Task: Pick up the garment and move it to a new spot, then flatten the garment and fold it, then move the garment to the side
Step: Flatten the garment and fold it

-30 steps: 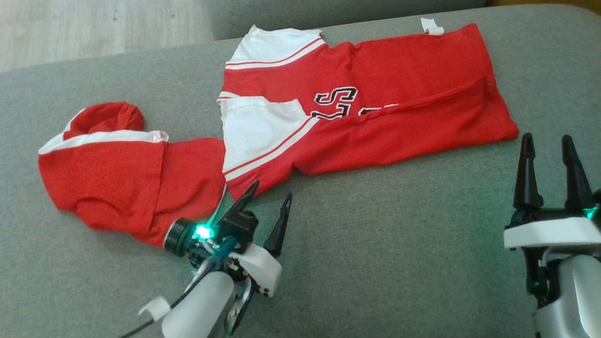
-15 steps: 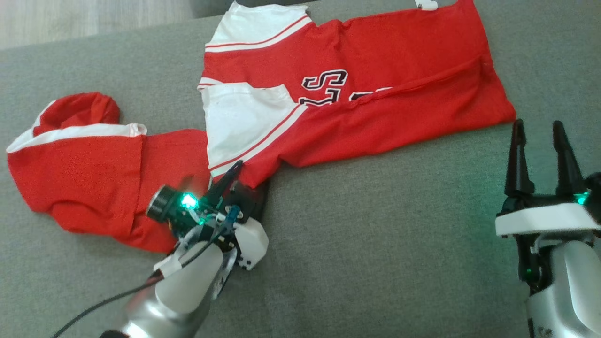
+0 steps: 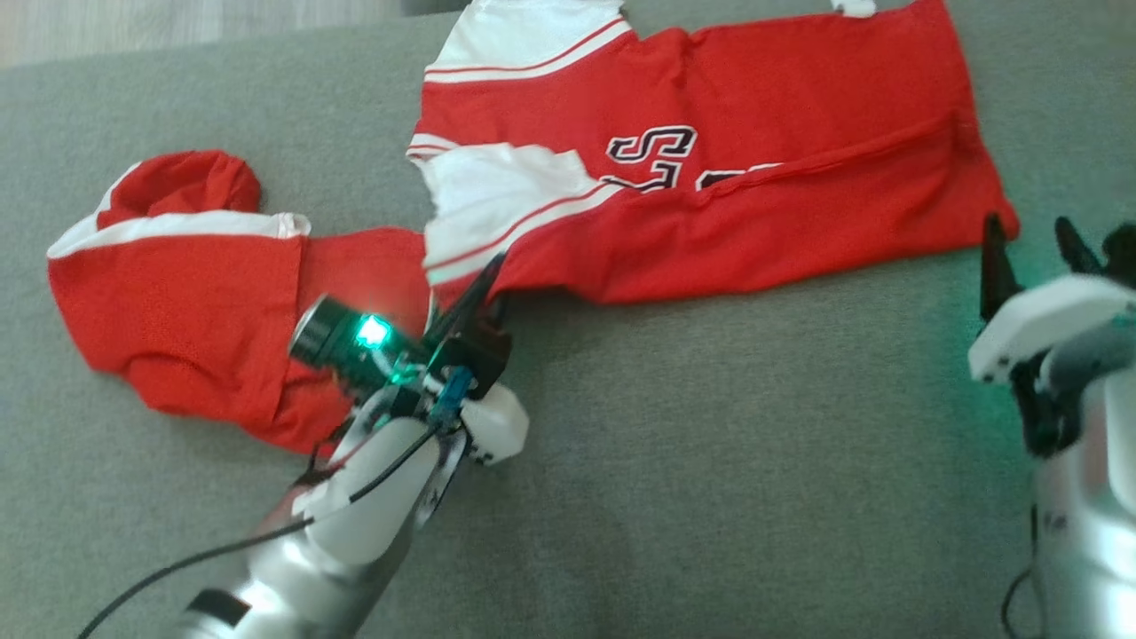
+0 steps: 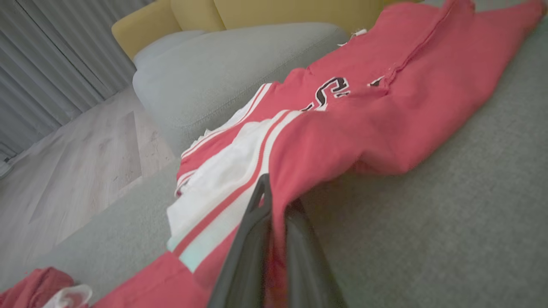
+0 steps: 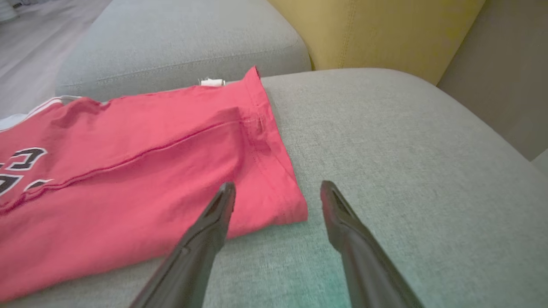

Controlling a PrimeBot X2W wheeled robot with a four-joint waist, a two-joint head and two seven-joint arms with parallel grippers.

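On grey sofa cushion (image 3: 710,461), red garment (image 3: 781,133) is laid lengthwise. Near edge by white sleeve (image 3: 497,191) is clamped in closed left jaws; right jaws are held open beside hem corner (image 5: 291,209). Shallow pinch is judged risky: fabric may be pulled free or bunched when lifted.

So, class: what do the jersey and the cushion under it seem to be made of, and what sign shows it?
The jersey: soft matte knit fabric, perhaps cotton or polyester; it drapes, creases and has a stitched hem. The cushion: grey woven upholstery cloth, matte; a fine grainy weave shows.
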